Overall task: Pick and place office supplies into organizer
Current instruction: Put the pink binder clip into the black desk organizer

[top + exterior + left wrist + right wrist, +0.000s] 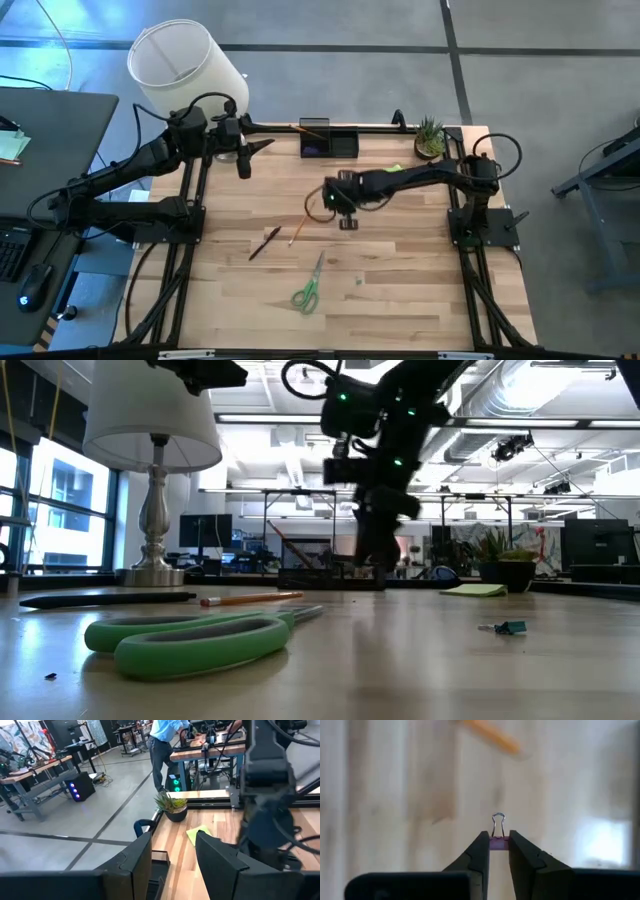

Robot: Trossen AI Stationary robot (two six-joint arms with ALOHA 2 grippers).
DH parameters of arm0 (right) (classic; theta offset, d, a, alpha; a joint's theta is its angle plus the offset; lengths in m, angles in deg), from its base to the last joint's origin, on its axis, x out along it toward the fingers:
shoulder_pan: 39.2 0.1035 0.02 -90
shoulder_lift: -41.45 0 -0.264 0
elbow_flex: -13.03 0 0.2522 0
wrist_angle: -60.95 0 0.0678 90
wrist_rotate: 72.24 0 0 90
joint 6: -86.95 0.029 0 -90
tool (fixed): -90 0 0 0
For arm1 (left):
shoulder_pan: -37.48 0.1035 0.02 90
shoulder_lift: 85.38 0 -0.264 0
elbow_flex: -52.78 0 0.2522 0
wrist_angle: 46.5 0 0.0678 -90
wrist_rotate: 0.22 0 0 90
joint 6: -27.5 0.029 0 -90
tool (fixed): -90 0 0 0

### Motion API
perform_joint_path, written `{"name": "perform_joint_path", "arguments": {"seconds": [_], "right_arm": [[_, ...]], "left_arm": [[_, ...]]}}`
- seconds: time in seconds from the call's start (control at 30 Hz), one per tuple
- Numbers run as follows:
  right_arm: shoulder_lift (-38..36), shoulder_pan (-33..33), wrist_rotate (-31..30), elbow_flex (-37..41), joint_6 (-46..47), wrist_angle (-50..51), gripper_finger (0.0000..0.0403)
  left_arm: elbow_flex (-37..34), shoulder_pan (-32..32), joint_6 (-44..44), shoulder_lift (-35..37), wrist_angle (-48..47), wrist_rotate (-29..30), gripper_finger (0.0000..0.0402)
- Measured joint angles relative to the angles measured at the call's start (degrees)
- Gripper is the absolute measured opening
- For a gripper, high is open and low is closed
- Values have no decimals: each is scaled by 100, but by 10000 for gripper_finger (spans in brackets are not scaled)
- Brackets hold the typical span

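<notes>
The job is well short of done. The organizer (328, 143) sits at the far edge of the desk (400, 290), and from above it seems to hold an orange pencil at its far rim and something purple in its left compartment, though the view is too small to be sure of either.

The right gripper (499, 841) is low over the middle of the desk, nearer the robot than the organizer. Its fingers (476, 854) are clenched on a small purple binder clip (498, 840), whose wire handles stick out past the fingertips. In the low view the gripper (374, 556) hangs just above the wood, so the clip looks freshly taken and not yet carried to the organizer.

Still lying loose, all nearer than the organizer: a dark pen (264, 243) and an orange pencil (297, 233) side by side to the left of the right gripper, green scissors (308, 288) nearest the front edge, and a lime sticky pad (476, 590) just right of the organizer, near the potted plant (430, 137). Another tiny clip (508, 627) lies on the wood too.

The left gripper (244, 150) waits in the air just left of the organizer, fingers (137, 860) released and empty.
</notes>
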Motion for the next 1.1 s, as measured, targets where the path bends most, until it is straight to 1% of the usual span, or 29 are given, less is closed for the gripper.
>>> {"name": "perform_joint_path", "arguments": {"seconds": [0.13,0.2,0.33,0.43,0.53,0.77,0.93,1.1], "right_arm": [[-2,-558,-127,-363,-613,-558,55],[-2,-896,-65,-536,-942,-923,58],[0,-1679,579,-836,-1305,-1485,60],[0,-2209,1344,-895,-1276,-1754,61],[21,-2563,1856,-884,-1179,-1930,61],[356,-2670,2209,-882,-1328,-2066,61],[663,-2720,2087,-878,-1409,-2057,61],[782,-2858,2238,-880,-1324,-2206,71]], "left_arm": [[0,0,77,0,4,54,140],[0,0,87,0,4,131,140],[0,0,91,0,4,151,140],[0,0,117,0,6,149,140],[0,0,164,0,11,151,140],[0,1,242,0,108,151,140],[0,2,258,0,111,151,140],[0,2,256,0,107,151,140]]}}
